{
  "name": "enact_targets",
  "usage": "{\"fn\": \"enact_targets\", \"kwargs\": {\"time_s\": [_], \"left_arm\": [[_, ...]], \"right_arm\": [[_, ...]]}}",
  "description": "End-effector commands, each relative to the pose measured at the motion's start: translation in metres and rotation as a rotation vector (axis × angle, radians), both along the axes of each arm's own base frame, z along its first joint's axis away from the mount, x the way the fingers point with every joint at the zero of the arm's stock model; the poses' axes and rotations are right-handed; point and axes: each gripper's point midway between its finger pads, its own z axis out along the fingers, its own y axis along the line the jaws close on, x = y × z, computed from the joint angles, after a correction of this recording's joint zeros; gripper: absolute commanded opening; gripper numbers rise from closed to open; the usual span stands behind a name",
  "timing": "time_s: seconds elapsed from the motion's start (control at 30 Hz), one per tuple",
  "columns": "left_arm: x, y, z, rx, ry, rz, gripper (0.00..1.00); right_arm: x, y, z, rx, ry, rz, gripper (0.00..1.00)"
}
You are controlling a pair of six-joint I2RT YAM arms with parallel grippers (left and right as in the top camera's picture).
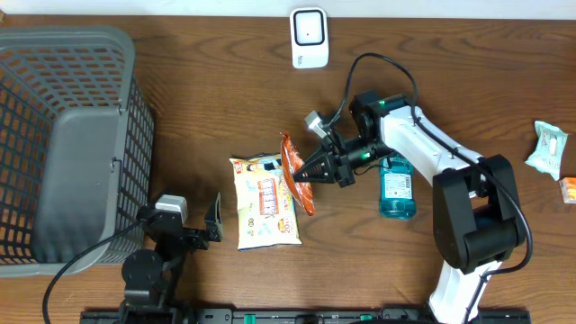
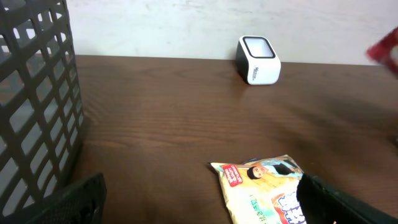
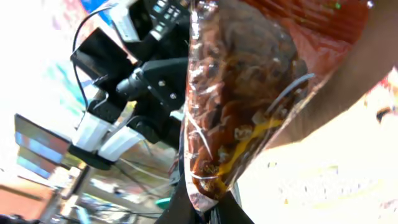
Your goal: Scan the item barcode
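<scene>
Overhead: my right gripper [image 1: 304, 173] pinches the red snack packet [image 1: 290, 155] at table centre, probably to turn its code toward the scanner [image 1: 308, 38] at twelve o'clock; I can't find the barcode. My left gripper [image 1: 193, 225] sits at seven o'clock, fingers wide, empty.

Left wrist: the packet [image 2: 384, 46] is a cropped red blur at two o'clock.

Right wrist: the packet [image 3: 242, 93] fills the middle of the frame, and glare hides the table.

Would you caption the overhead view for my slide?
Right pincer grips an orange snack bag; white scanner at the far edge.
</scene>
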Motion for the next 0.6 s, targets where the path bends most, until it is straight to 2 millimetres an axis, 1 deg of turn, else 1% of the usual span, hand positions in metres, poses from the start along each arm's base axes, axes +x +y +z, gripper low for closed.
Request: {"fn": "enact_targets", "kwargs": {"time_s": [0.0,0.07,0.1,0.17,0.23,0.37,0.47,0.5,0.57], "left_arm": [[-0.001,0.001,-0.012,0.015,0.032,0.004,0.98],[-0.001,0.001,-0.012,0.015,0.032,0.004,0.98],[-0.001,0.001,-0.012,0.015,0.032,0.004,0.98],[-0.001,0.001,-0.012,0.015,0.032,0.004,0.98],[-0.001,0.001,-0.012,0.015,0.032,0.004,0.98],[-0.001,0.001,-0.012,0.015,0.032,0.004,0.98],[-0.001,0.001,-0.012,0.015,0.032,0.004,0.98],[-0.001,0.001,-0.012,0.015,0.032,0.004,0.98],[-0.001,0.001,-0.012,0.015,0.032,0.004,0.98]], "right_arm": [[0.003,-0.008,-0.023,-0.241,0.295,-0.07,0.01],[0.005,-0.011,-0.055,-0.414,0.418,-0.123,0.01],[0.006,-0.01,-0.067,-0.471,0.474,-0.149,0.01],[0.008,-0.005,-0.083,-0.527,0.525,-0.179,0.01],[0.009,0.001,-0.096,-0.572,0.527,-0.196,0.01],[0.012,0.007,-0.127,-0.749,0.436,-0.263,0.01],[0.012,0.008,-0.147,-0.874,0.314,-0.294,0.02],[0.012,0.005,-0.156,-0.936,0.261,-0.309,0.04],[0.013,-0.004,-0.171,-1.06,0.181,-0.354,0.17]]}}
